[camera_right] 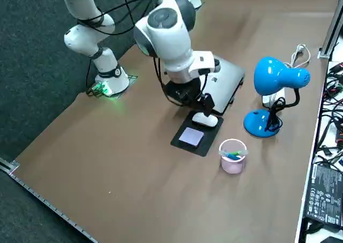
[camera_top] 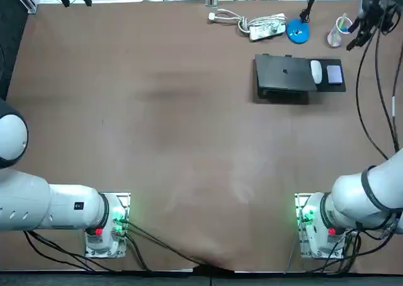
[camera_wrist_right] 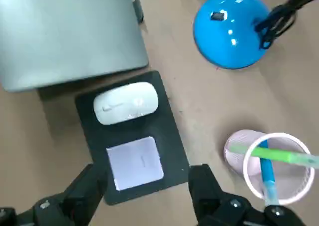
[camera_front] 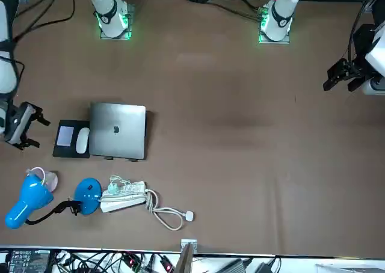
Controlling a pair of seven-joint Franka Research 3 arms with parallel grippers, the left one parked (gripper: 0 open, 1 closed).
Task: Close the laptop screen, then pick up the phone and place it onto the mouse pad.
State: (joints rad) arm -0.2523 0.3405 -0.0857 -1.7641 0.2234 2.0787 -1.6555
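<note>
- The brown table (camera_top: 157,109) is seen with everything gathered in its far right corner, around the laptop (camera_top: 283,77).
- The laptop is found shut, its grey lid lying flat and facing up.
- A blue lamp (camera_right: 276,77) is stood beyond the laptop, on the side away from the robot, with its round base (camera_wrist_right: 232,29) resting on the table.
- The black mouse pad (camera_top: 327,87) is laid just beside the laptop, along the laptop's edge on the robot's right.
- A white power strip (camera_top: 267,26) with a coiled cable is left beyond the laptop, next to the lamp base.
- The right tool (camera_wrist_right: 147,186) is held in the air near the laptop, over the mouse-pad side; its two fingers are spread wide apart and nothing is gripped between them.
- A pink cup (camera_right: 232,156) holding a green and a blue pen is placed further from the laptop than the mouse pad, apart from the pad.
- A white mouse (camera_wrist_right: 126,102) is set on the mouse pad, on the part nearest the laptop.
- The phone (camera_wrist_right: 135,162) is seen lying flat on the mouse pad, beside the mouse on the side away from the laptop.
</note>
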